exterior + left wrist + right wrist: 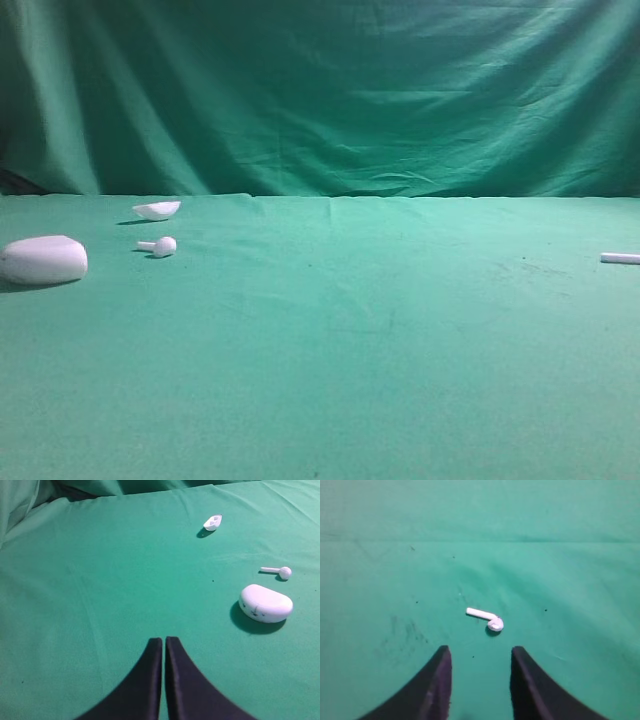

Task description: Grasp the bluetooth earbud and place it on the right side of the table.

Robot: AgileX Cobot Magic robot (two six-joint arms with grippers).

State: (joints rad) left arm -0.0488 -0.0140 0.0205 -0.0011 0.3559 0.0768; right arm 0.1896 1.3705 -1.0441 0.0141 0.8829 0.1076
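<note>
The bluetooth earbud [485, 618], white with a long thin stem and a small greyish head, lies flat on the green table [560, 565]. It is just ahead of my right gripper [480, 650], which is open and empty, fingertips apart and short of it. In the exterior high view its stem [619, 258] shows at the far right edge of the table [350, 350]. My left gripper [163, 639] is shut and empty above bare cloth on the left side. Neither gripper shows in the exterior high view.
On the left lie a large white pebble-shaped case [43, 260] [265, 603], a second earbud with a round head [159, 246] [277, 572], and a small white shell-like piece [157, 209] [213, 522]. A green backdrop [320, 90] hangs behind.
</note>
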